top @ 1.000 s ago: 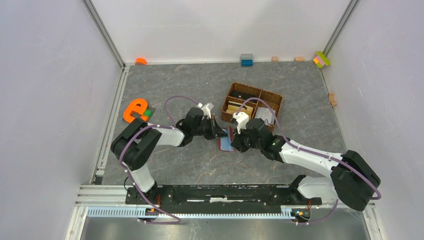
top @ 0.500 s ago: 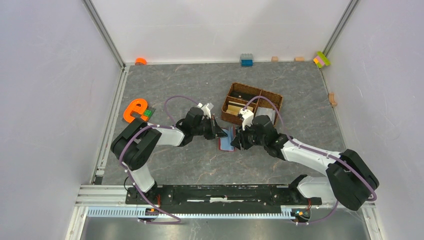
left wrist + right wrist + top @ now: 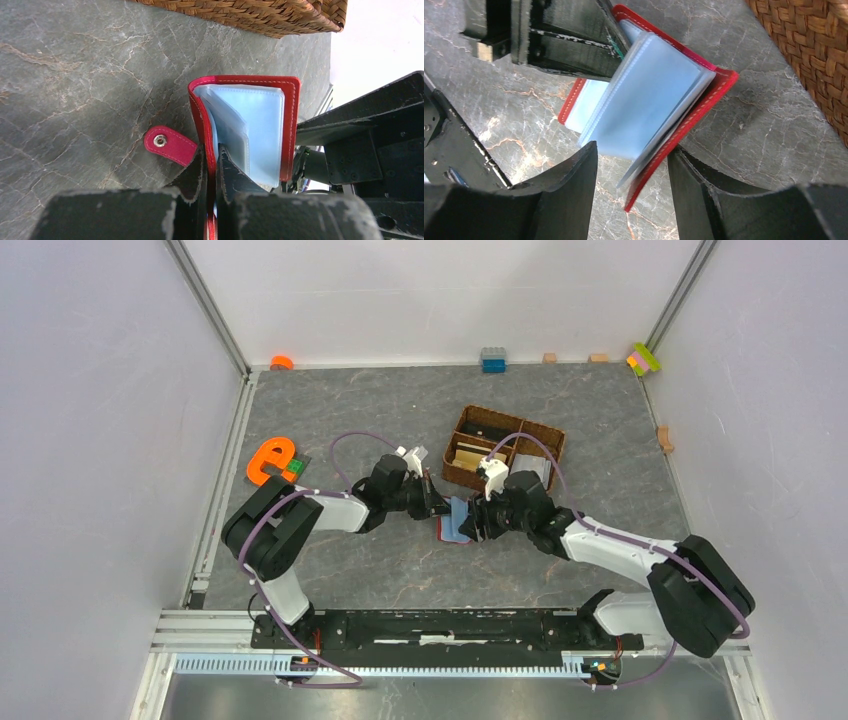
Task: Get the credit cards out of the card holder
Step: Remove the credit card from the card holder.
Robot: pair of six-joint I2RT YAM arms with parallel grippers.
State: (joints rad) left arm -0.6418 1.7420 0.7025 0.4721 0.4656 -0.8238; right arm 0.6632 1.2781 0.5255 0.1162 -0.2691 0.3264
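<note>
In the centre of the top view, just lower left of the wicker basket [image 3: 505, 445], the red card holder [image 3: 453, 525] is open. The left gripper [image 3: 212, 155] is clamped on 1 cover. The right gripper [image 3: 631, 167] straddles the other flap, its 2 fingers spread wide.

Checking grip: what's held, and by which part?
Left gripper pinches the card holder by one red cover's edge; right gripper straddles the other cover, open, holding nothing.

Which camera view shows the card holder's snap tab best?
Left wrist view: the snap tab lies flat beside the card holder, stud plain. The right wrist view shows only sleeves and cover; from the top it is too small.
</note>
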